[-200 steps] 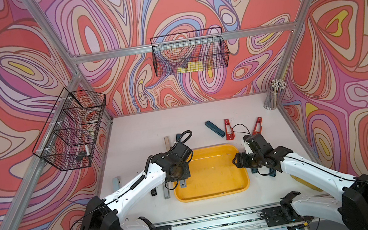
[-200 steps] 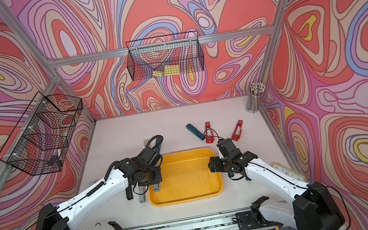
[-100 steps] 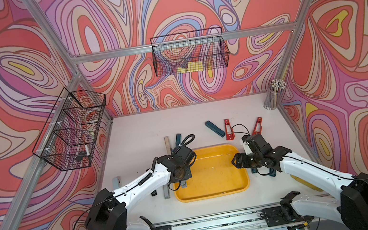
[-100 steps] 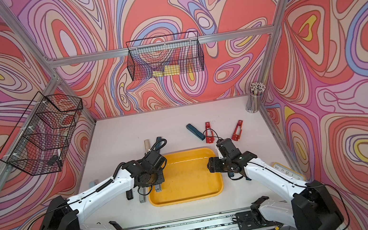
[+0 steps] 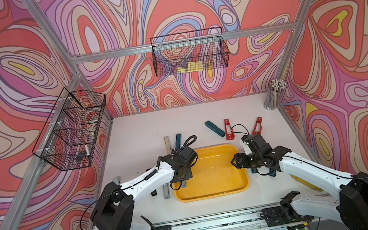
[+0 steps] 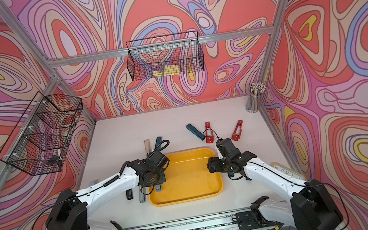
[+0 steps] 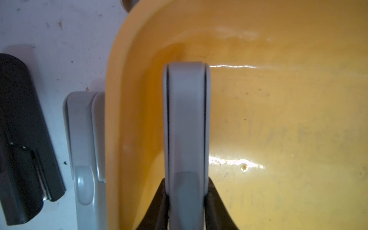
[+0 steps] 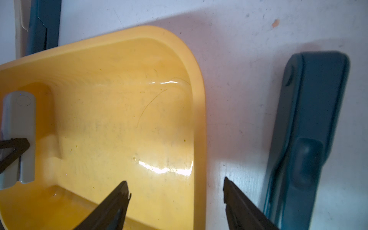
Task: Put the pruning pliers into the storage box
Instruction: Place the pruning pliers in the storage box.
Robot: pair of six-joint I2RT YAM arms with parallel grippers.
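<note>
**Left claw grips a grey pair inside the yellow box; right claw is wide open**

The left claw [image 7: 186,191] is squeezed tight on the grey pruning pliers [image 7: 186,119]. Its two black fingers [image 7: 159,201] press on the long sides. The grey pruning pliers are inside the storage box [image 7: 111,119], close to its left wall and lined up with it. I cannot tell if they touch the floor of the box.

The right claw [image 8: 177,189] is spread wide and holds nothing. One finger hangs over the inside of the storage box and the other over the table [image 8: 239,79]. The right rim runs between them.

Just outside the left rim lies a second grey pair [image 7: 83,139], right up against the edge. A black pair [image 7: 22,129] lies beside that one. Just outside the right rim, past the outer finger, lies a near teal pair [image 8: 306,139].

In both top views the storage box [image 5: 213,194] [image 6: 186,199] sits on the front middle of the table, between the two arms. Behind its far left corner lie a beige pair [image 5: 167,144] and a small teal pair [image 5: 178,140], side by side. Behind its far right corner lie a far teal pair [image 5: 214,128] and two red pairs [image 5: 228,129] [image 5: 257,126].

The floor of the box between the two claws is bare yellow. The table near the back wall is wide and bare.
</note>
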